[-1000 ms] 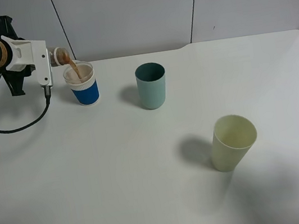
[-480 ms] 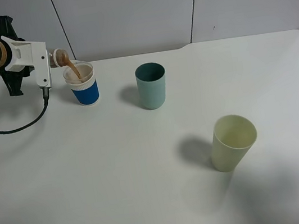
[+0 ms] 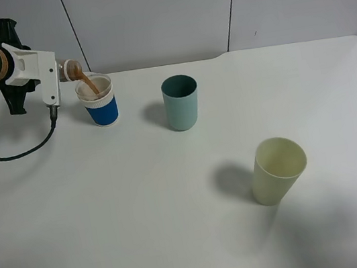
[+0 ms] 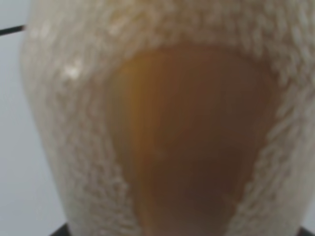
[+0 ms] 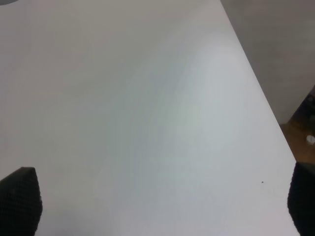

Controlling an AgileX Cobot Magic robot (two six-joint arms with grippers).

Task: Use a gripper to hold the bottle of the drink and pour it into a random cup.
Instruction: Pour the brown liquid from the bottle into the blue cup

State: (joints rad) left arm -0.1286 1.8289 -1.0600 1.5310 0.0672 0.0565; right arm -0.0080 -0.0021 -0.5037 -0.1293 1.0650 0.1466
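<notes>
My left gripper (image 3: 59, 72) is shut on the bottle (image 3: 74, 69) and holds it tipped on its side over the cup (image 3: 101, 106) at the back left of the table. Only the bottle's beige neck shows past the fingers; the pink label is hidden. A thin stream of brown drink (image 3: 89, 85) runs from the neck into the cup. The left wrist view is filled by the translucent bottle (image 4: 64, 123) with the drink (image 4: 187, 137) inside. My right gripper (image 5: 162, 196) is open and empty over bare table; it is out of the exterior view.
A teal tumbler (image 3: 181, 101) stands to the right of the cup. A pale yellow-green tumbler (image 3: 277, 170) stands at the front right. A black cable (image 3: 12, 155) hangs from the left arm onto the white table (image 3: 142, 207). The table's right edge (image 5: 261, 93) shows in the right wrist view.
My left gripper has stayed at the same height with the bottle. The brown stream keeps running into the cup. The tumblers have not moved.
</notes>
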